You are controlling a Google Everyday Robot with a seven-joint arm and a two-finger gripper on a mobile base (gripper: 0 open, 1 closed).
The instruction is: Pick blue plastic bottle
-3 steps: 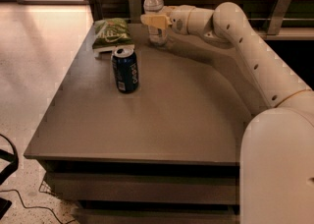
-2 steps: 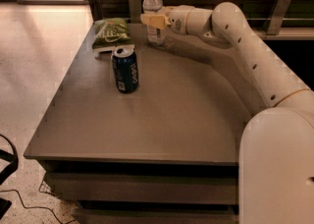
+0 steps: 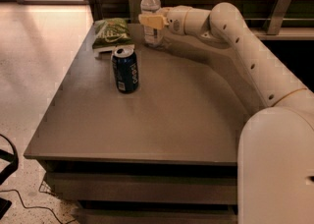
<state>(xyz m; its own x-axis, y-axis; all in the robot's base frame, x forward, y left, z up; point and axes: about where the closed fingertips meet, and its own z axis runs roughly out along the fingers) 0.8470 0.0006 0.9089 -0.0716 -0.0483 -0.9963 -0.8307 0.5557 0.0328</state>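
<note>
Though the tool (image 3: 150,20) sits across the upright blue plastic bottle (image 3: 150,4), whether it grips is unclear

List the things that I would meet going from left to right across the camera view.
bag → bottle, with the gripper at it → arm. The can is left out, because it overlaps the bag from side to side.
</note>
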